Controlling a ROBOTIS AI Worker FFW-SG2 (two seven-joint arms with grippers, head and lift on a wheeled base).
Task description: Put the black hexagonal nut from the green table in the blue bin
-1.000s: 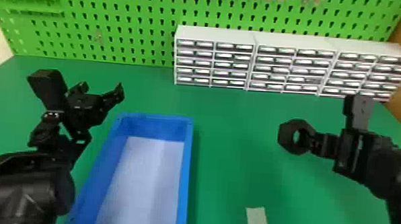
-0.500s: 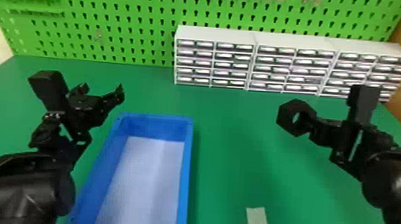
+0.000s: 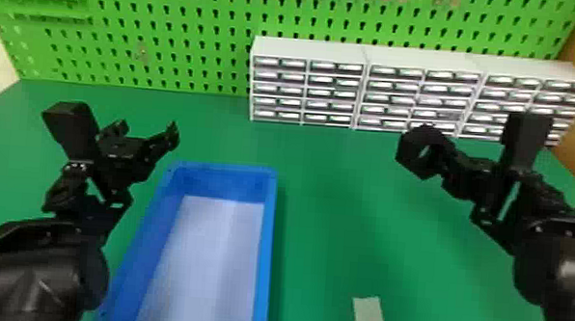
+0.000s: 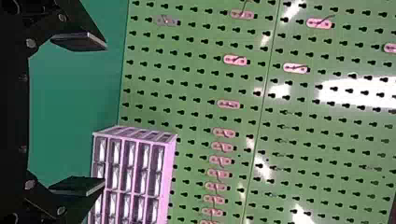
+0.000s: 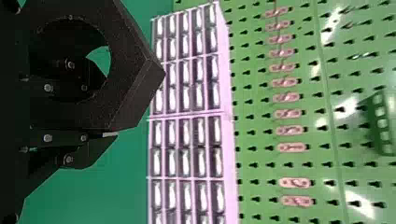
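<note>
Raised since the earlier frame, the nut (image 3: 409, 154) is clamped in the fingers of the right gripper (image 3: 446, 164), above the green tabletop (image 3: 330, 233).
It sits tilted, its hole slanting so that the head view catches it as a narrow oval; as broad one way as the other, it has no clear long axis. It is matt black, faintly grainy, six-sided with crisp straight edges round a circular opening. Well apart, to the left, lies the blue bin (image 3: 267, 248), smooth-walled, rectangular, with a pale floor. By its far left corner, the left gripper (image 3: 145, 135) has its fingers apart. Behind stand white drawers (image 3: 308, 50) against green perforated pegboard (image 3: 164, 42).
</note>
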